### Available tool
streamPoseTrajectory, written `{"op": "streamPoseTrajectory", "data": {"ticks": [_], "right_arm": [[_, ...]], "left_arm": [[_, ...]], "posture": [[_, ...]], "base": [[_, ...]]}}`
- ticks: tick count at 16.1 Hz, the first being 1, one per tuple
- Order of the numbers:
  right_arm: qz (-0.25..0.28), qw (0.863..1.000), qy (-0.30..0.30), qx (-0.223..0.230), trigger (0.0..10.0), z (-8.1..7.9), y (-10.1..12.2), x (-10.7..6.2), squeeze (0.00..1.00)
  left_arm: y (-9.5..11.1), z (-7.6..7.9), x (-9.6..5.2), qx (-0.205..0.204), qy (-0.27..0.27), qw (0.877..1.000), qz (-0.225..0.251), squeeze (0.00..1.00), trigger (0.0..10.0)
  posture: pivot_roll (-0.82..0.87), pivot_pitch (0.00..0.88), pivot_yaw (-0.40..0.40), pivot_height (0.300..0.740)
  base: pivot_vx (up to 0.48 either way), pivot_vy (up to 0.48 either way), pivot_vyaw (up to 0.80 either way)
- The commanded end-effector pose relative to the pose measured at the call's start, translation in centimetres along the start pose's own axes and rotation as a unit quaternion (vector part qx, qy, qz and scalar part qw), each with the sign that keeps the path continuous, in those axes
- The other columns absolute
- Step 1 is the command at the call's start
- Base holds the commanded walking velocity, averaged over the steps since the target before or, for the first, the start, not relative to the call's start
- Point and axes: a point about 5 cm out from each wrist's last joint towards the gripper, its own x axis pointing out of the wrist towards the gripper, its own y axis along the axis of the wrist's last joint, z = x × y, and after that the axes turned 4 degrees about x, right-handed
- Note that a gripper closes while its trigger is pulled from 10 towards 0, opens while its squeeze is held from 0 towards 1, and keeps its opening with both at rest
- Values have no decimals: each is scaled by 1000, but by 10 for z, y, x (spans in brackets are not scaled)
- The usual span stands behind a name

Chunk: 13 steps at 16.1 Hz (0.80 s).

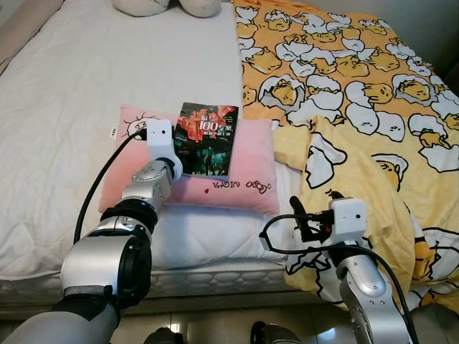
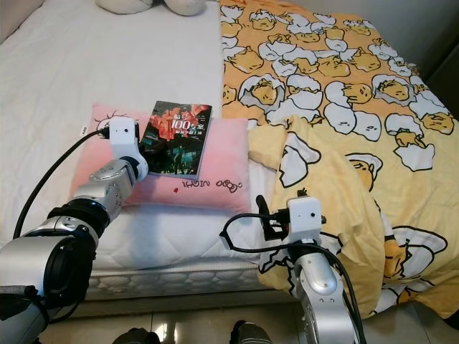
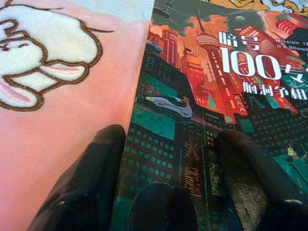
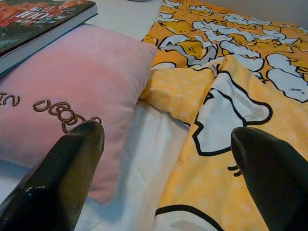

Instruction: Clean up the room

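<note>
A dark book (image 1: 206, 140) with a red city cover lies on a pink pillow (image 1: 247, 185) near the front edge of the bed. My left gripper (image 3: 168, 139) is open right over the book's left edge. One finger (image 3: 91, 178) is over the pink fabric, the other (image 3: 250, 168) over the cover. My right gripper (image 1: 301, 216) is open and holds nothing. It hovers low at the bed's front edge, between the pillow's right corner (image 4: 120, 72) and the folded yellow blanket (image 4: 216, 110).
A yellow blanket (image 1: 358, 86) printed with egg figures covers the bed's right half and hangs over the front edge. The left half is bare white mattress (image 1: 79, 72). Plush toys (image 1: 168, 6) lie at the head of the bed. Tiled floor (image 1: 215, 319) shows below.
</note>
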Motion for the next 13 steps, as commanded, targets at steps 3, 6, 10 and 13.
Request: {"op": "streamPoseTrajectory", "data": {"ticks": [3, 6, 10, 13], "right_arm": [[-7, 1000, 1, -4, 10000, 2, -1, -1, 0], [-7, 1000, 4, -1, 10000, 0, -2, 1, 0], [-6, 1000, 4, -1, 10000, 0, -2, 3, 0], [-6, 1000, 5, -1, 10000, 0, -3, 3, 0]], "left_arm": [[-27, -3, -4, -7, 0, 999, -53, 0, 0], [-28, -3, -4, -1, -28, 998, -49, 0, 0], [-27, -5, -5, 2, -31, 999, -44, 0, 0], [-23, -9, -5, 2, -34, 999, -29, 0, 0]], "posture": [[-129, 124, -79, 740], [-120, 107, -73, 740], [-116, 90, -71, 740], [-114, 83, -71, 740]], "base": [[0, 0, 0], [0, 0, 0], [0, 0, 0], [0, 0, 0]]}}
